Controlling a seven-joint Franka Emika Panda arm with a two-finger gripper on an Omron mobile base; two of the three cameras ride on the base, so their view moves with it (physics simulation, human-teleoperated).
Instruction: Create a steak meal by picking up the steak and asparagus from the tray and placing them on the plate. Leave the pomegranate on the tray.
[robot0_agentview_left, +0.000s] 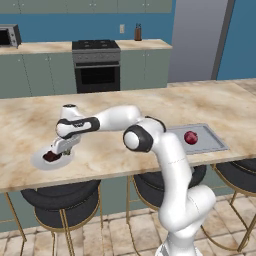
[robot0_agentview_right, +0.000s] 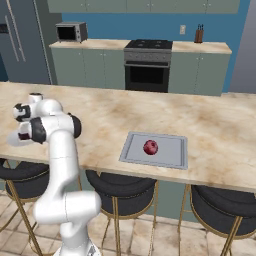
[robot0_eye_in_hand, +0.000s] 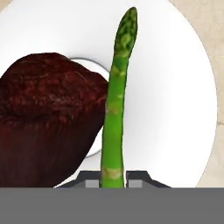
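The white plate (robot0_agentview_left: 39, 162) lies at the left on the marble counter, and the dark red-brown steak (robot0_agentview_left: 51, 156) rests on it. My gripper (robot0_agentview_left: 59, 151) hangs low over the plate, beside the steak. In the hand view my gripper (robot0_eye_in_hand: 113, 181) is shut on the base of the green asparagus (robot0_eye_in_hand: 114, 113). The stalk points away from the fingers across the plate (robot0_eye_in_hand: 175, 87), close beside the steak (robot0_eye_in_hand: 48, 118). Whether the stalk touches the plate I cannot tell. The grey tray (robot0_agentview_left: 212, 145) sits to the right with the red pomegranate (robot0_agentview_left: 190, 137) on it.
The right base view has the tray (robot0_agentview_right: 170, 159) and pomegranate (robot0_agentview_right: 150, 147) near the counter's front edge. Dark round stools (robot0_agentview_left: 60, 199) stand under that edge. A stove (robot0_agentview_left: 96, 64) and cabinets line the far wall. Bare marble lies between plate and tray.
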